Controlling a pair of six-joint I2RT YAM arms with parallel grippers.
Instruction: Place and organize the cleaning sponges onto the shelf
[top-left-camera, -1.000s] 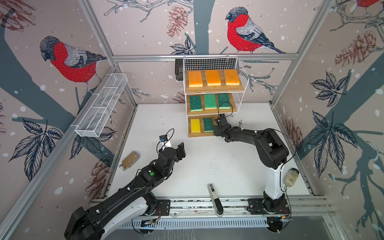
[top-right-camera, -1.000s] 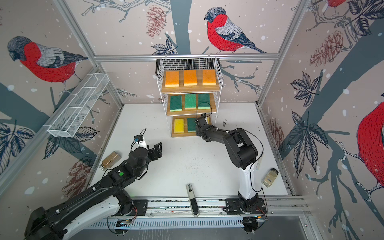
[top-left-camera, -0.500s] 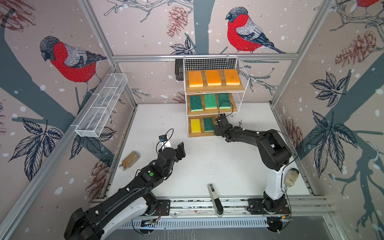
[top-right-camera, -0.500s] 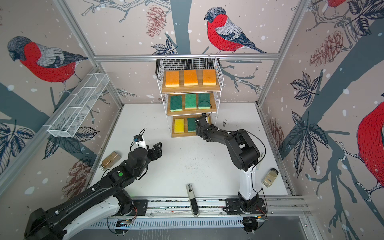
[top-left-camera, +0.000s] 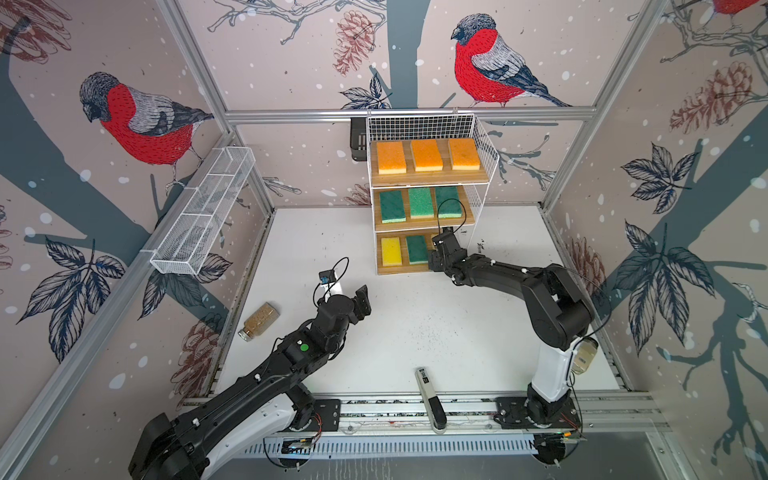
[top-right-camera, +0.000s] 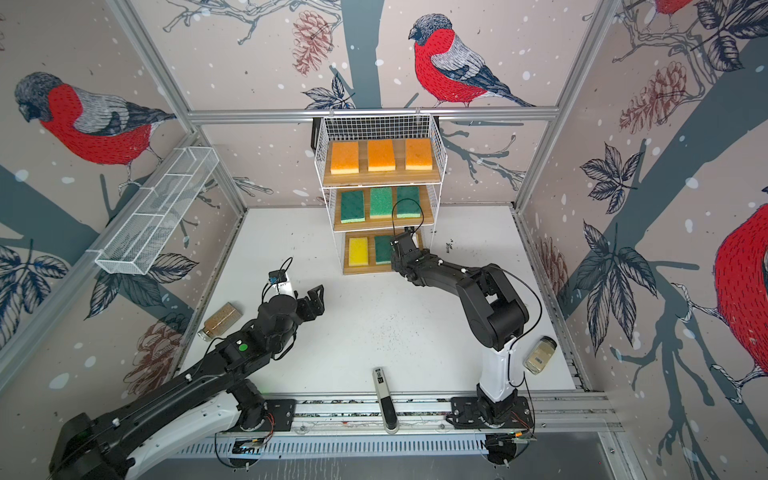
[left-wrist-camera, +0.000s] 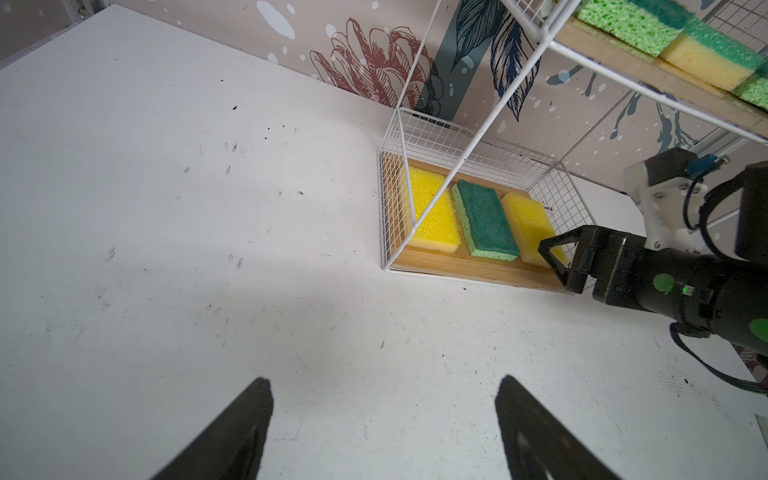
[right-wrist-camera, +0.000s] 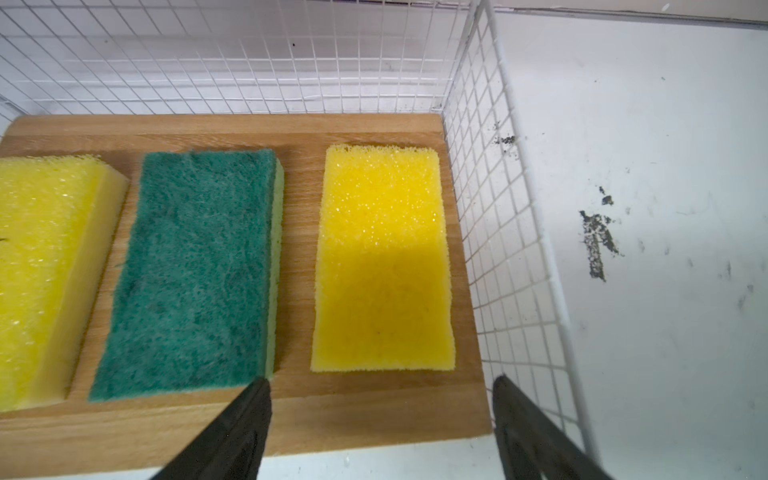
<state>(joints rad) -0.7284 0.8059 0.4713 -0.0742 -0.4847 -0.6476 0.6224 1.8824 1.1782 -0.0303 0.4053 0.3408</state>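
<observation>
Cleaning sponges (top-left-camera: 420, 202), flat rectangular foam, all lie on the white wire-grid shelf (top-left-camera: 415, 124) with three wooden boards. There are three orange sponges (top-left-camera: 426, 155) on top, three green-topped in the middle, and yellow, green, yellow at the bottom. We note the right fingers (right-wrist-camera: 237, 428) spread apart and gripping nothing, just in front of the end yellow sponge (right-wrist-camera: 382, 257). The left fingers (left-wrist-camera: 237, 428) are likewise spread, over the white bench (left-wrist-camera: 166, 208), well apart from the shelf.

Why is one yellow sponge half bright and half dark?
In the right wrist view, a shadow, probably from the right arm, darkens the near half of the yellow sponge; in the left wrist view, a soft grey shadow crosses the table and the left end effector looks slightly blurry up close.
</observation>
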